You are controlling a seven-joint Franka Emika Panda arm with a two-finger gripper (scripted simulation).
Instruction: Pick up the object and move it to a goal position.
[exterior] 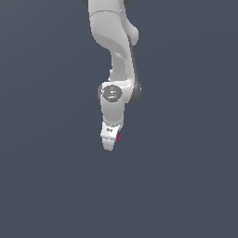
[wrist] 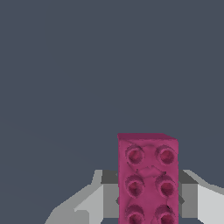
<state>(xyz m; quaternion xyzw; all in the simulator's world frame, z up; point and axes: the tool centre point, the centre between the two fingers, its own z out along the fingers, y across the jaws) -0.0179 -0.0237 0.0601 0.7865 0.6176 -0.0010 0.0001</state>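
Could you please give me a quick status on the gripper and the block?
Gripper shut on the magenta block, fingers on both its sides. Block barely visible beside the gripper in exterior view. No obstruction visible.

A matt, plastic-looking magenta finish with round studs is shown on the block (wrist: 148, 179). The arm (exterior: 114, 51) is rendered smooth, white and faintly glossy. The grey fingers (wrist: 109, 197) look matt.
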